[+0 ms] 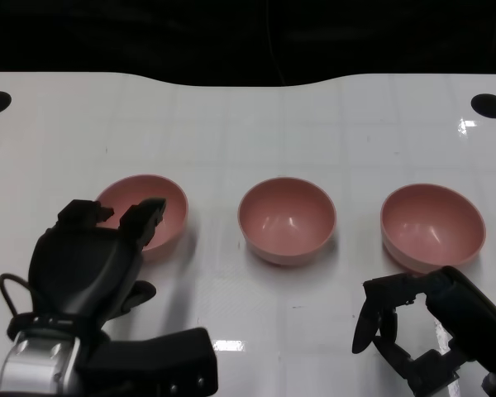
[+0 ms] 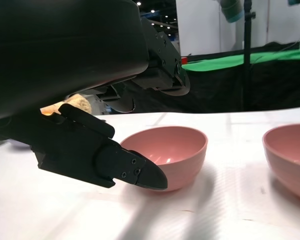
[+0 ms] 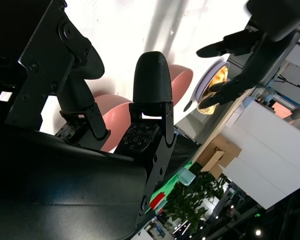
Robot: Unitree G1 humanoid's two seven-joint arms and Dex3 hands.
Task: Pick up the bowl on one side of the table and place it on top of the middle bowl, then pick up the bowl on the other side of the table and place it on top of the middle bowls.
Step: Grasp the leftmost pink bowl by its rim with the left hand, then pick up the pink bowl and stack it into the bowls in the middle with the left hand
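Since all three pink bowls sit apart on the white tabletop [image 1: 256,331], nothing is stacked yet; taking the middle bowl [image 1: 287,219] as landmark, left bowl [image 1: 149,212] lies beside it, right bowl [image 1: 432,225] opposite. We judge them light, rigid, glossy, so slippery: pinch the rim. Left hand [image 1: 91,260] near left bowl, fingers [image 1: 145,219] spread, empty; right hand [image 1: 413,322] nearly shut, empty

A glossy white desk [image 1: 256,124] is being backed by black drapery [image 2: 270,85], with a green cloth [image 2: 225,61] being glimpsed beyond.
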